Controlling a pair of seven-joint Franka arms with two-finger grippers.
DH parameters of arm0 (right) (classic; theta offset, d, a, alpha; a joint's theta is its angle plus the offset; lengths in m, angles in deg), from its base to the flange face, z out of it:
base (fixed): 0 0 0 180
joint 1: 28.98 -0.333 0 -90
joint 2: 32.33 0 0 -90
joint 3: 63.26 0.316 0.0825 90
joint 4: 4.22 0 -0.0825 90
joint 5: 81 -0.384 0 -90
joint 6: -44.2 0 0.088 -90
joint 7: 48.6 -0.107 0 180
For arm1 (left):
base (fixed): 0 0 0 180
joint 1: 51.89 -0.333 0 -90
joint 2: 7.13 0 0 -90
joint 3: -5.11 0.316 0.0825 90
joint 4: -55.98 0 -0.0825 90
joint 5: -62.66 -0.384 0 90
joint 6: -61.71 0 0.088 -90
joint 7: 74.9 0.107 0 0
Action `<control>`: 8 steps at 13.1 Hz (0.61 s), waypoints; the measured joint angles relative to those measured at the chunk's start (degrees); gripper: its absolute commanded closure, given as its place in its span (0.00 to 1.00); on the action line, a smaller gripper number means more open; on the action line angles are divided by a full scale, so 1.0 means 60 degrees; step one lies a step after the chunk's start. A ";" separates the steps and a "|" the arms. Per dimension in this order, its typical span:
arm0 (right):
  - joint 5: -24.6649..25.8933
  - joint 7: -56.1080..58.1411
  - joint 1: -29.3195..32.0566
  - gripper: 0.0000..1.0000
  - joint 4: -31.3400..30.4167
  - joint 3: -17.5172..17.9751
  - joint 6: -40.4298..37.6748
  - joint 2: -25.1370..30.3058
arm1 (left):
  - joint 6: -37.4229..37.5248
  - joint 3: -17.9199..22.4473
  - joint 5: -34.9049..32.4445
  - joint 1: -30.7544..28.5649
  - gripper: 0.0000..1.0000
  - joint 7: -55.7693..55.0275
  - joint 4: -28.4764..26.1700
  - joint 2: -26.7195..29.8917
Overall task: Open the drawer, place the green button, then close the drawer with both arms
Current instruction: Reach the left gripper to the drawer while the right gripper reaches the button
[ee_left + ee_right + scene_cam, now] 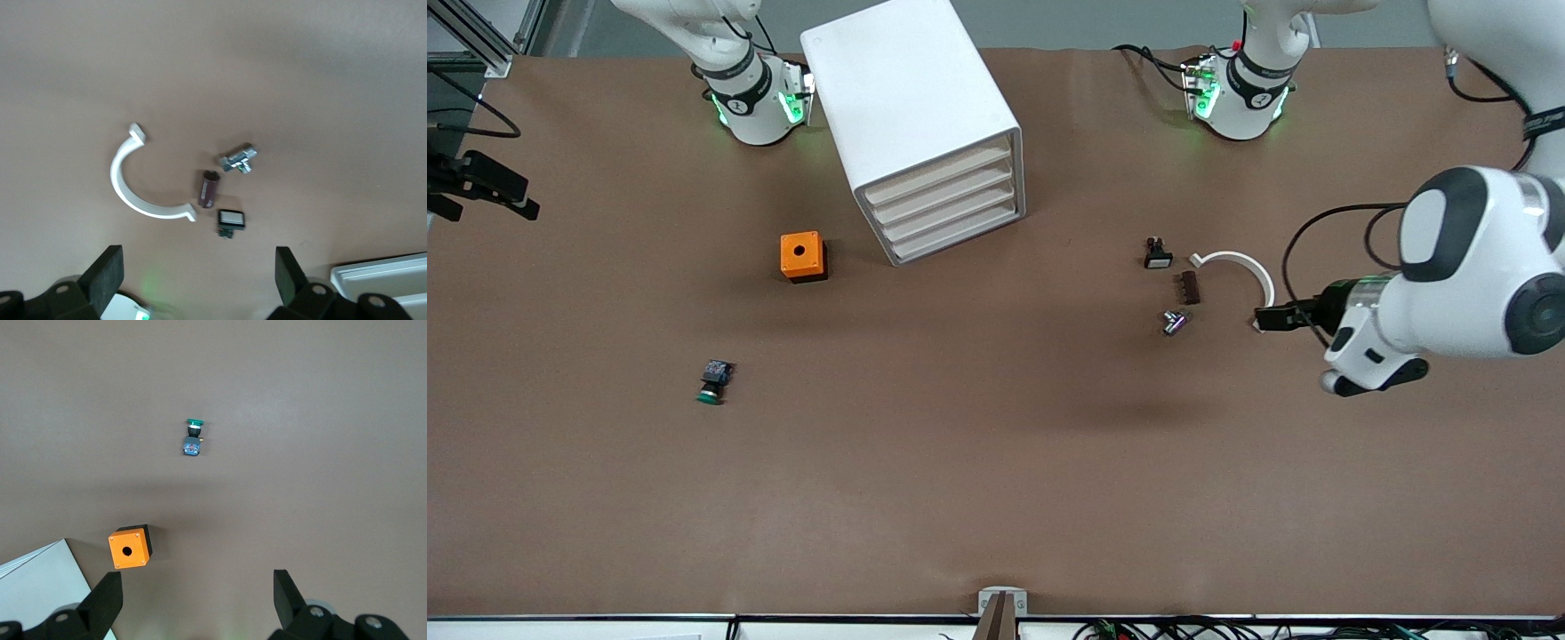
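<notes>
Brown table (996, 498) stretches under me, and nearest the front camera on it lies the button (714, 383) on its side, toward my right arm's end, with the orange box (803, 256) farther back and the white drawer cabinet (921, 124) beside that, all drawers shut. My left gripper (199, 283) hangs with fingers spread wide, empty, over the clutter at my left arm's end (white curved clip (1240, 271), black switch (1157, 254), brown block (1189, 287), metal fitting (1174, 322)). My right gripper (197, 603), jaws equally wide and empty, hovers near the cabinet, looking down on box and button.
</notes>
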 measured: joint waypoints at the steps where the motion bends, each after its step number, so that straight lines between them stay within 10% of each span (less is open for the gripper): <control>1: 0.0000 0.0000 -0.0008 0.00 -0.0115 0.0018 0.0030 0.0106 | -0.0011 -0.0006 0.0129 0.0235 0.00 -0.0579 0.0006 -0.0149; 8: 0.0084 0.0012 -0.0027 0.00 -0.0202 0.0027 0.0632 -0.0688 | -0.0163 -0.0030 0.1836 0.2011 0.00 -0.5206 0.0067 -0.0863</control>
